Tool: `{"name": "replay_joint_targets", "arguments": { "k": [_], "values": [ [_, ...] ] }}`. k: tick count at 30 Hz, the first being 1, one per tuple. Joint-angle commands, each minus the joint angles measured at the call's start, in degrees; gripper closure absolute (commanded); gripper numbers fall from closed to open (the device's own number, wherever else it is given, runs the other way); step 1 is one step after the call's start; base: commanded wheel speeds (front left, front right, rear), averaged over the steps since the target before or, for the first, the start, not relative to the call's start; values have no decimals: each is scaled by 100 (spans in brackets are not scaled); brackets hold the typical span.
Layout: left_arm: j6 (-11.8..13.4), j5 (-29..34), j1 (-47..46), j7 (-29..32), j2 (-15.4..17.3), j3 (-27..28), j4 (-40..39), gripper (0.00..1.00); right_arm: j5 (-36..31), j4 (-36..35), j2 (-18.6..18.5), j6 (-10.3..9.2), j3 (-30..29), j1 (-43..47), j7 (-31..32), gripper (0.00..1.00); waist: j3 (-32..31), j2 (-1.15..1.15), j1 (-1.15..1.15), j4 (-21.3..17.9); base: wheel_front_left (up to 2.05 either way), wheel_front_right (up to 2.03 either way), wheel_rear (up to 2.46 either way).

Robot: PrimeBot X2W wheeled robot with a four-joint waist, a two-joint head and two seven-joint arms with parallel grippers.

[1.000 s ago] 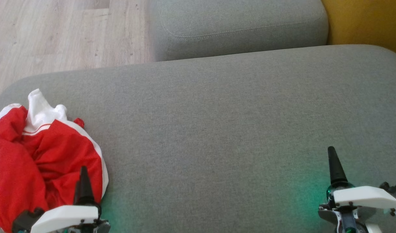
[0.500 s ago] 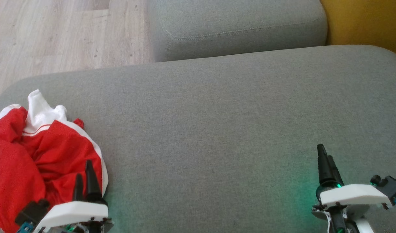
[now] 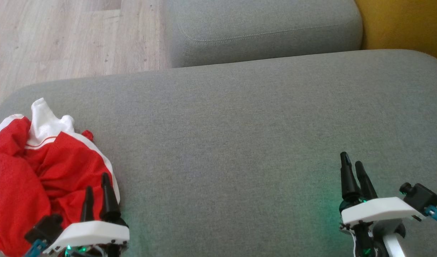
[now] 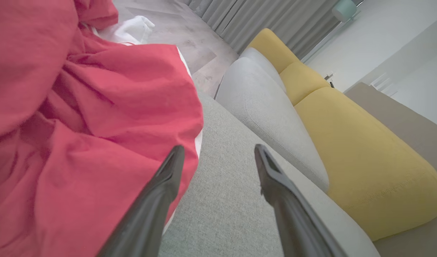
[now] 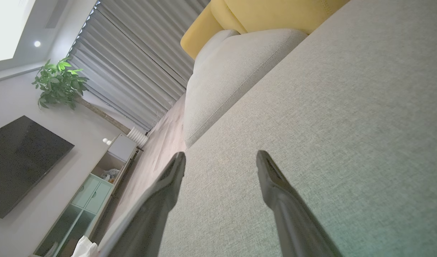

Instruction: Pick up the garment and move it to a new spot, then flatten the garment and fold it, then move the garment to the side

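A crumpled red garment [image 3: 39, 175] with white trim lies bunched at the left end of the grey sofa seat [image 3: 239, 135]. My left gripper [image 3: 97, 189] stands open over the garment's near right edge; in the left wrist view the red garment [image 4: 79, 117] fills the left side, one of the fingers [image 4: 164, 185] overlaps its hem and the other hangs over bare cushion. Nothing sits between the fingers of the left gripper [image 4: 218, 150]. My right gripper [image 3: 352, 166] hovers open above bare cushion at the lower right, and the right gripper [image 5: 220, 155] holds nothing.
A second grey cushion [image 3: 261, 28] lies beyond the seat, with a yellow cushion [image 3: 404, 25] at the far right. Wooden floor [image 3: 61, 35] borders the seat's left end. The right wrist view shows curtains, a plant [image 5: 59, 82] and a television [image 5: 21, 160].
Both wrists have rolled, so each gripper now shows two fingers where one showed. The left gripper crept forward and right along the garment's edge. The right gripper shifted left and forward. The garment has not moved.
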Motion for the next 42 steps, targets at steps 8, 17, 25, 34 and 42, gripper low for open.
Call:
{"name": "replay_joint_targets", "arguments": {
  "k": [8, 17, 25, 34, 42],
  "values": [
    [86, 694, -283, -202, 43, -12, -263, 0, -718, -250, -43, -3, 177, -364, -196, 0, -2, 0, 0, -8, 0, 0, 0],
    [131, 1334, -284, -355, 45, -97, -236, 0, -1399, -277, -47, -3, 265, -389, -348, 0, -10, 0, 0, -49, 0, 0, 0],
    [201, 1919, -284, -491, 48, -155, -240, 0, -1993, -275, -51, -3, 560, -440, -483, 0, -28, 0, 0, -46, 0, 0, 0],
    [265, 2444, -283, -628, 50, -211, -236, 0, -2564, -257, -54, -3, 745, -499, -619, 0, -40, 0, 0, -29, 0, 0, 0],
    [262, 2910, -269, -764, 53, -227, -191, 0, -3166, -147, -58, -4, 845, -527, -754, 0, -67, 0, 0, -54, 0, 0, 0]
  ]
}}
